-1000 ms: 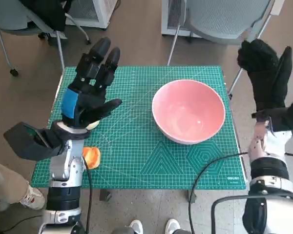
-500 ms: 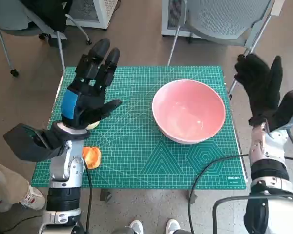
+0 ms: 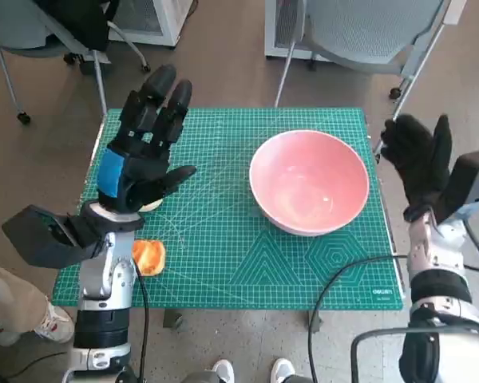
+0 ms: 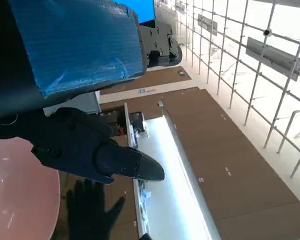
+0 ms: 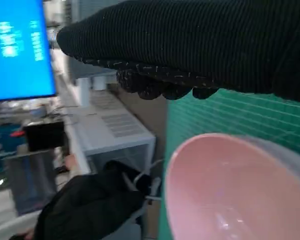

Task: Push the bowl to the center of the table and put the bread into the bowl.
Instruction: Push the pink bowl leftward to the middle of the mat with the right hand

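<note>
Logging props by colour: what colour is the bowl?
Pink, the bowl shows best in the head view.

A green cutting mat (image 3: 223, 255) printed with a grid covers the tabletop. A black cable (image 3: 335, 279) loops across the mat's near right corner. Brown floor (image 3: 223, 56) surrounds the table. Beyond the far edge stands a grey chair (image 3: 367, 32) on the right; a second chair (image 3: 32, 32) with dark cloth draped on it stands far left. A white cabinet (image 3: 156, 20) sits between them. Shoe tips (image 3: 251, 371) show at the near edge, and a person's leg and shoe (image 3: 20, 311) at near left. The right wrist view shows a lit blue screen (image 5: 20, 50).
</note>
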### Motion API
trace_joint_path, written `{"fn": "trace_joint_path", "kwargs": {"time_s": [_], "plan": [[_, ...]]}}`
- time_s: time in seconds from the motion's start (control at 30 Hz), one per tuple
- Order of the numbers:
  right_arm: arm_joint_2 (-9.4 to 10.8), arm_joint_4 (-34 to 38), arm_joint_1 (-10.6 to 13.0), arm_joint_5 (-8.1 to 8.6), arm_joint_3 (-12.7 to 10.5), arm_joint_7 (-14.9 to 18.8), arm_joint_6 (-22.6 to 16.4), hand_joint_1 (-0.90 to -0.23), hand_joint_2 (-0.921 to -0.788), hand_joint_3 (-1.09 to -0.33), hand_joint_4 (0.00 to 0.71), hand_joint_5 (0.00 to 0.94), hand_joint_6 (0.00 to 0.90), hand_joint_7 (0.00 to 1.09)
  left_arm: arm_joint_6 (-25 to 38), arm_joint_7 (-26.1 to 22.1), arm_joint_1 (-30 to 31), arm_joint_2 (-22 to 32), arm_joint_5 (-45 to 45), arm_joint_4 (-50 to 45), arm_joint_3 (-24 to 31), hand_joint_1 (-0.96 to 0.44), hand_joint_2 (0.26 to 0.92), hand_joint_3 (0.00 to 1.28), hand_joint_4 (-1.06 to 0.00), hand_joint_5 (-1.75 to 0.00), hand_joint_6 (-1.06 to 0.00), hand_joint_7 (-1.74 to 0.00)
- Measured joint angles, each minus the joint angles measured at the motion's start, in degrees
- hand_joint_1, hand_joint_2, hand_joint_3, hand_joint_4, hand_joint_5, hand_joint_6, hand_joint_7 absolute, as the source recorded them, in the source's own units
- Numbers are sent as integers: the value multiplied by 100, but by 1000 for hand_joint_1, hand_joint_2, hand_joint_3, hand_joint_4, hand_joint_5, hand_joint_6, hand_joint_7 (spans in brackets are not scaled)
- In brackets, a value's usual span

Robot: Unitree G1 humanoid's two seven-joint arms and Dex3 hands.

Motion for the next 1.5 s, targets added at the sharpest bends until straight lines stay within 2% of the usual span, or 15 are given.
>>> {"fn": "trace_joint_path", "kwargs": {"time_s": [0.37,0.67,1.3,1.5], "plan": [[21,4,52,-36,-76,-67,150,-653,-921,-831,18,4,88,66,15,46,48,5,4,-37,-11,-539,921,60,-36,-1,1,-393],[84,4,205,-41,-116,-68,150,-678,-921,-802,24,4,107,61,15,50,56,15,5,-37,-10,-536,921,59,-39,-2,1,-395],[419,-17,233,-177,12,-154,140,-625,-921,-824,48,9,124,55,55,46,56,51,5,-36,-8,-532,921,61,-36,0,1,-391],[533,-25,233,-274,103,-153,99,-622,-921,-831,62,13,125,53,65,44,56,54,4,-36,-9,-532,921,61,-36,0,1,-391]]}}
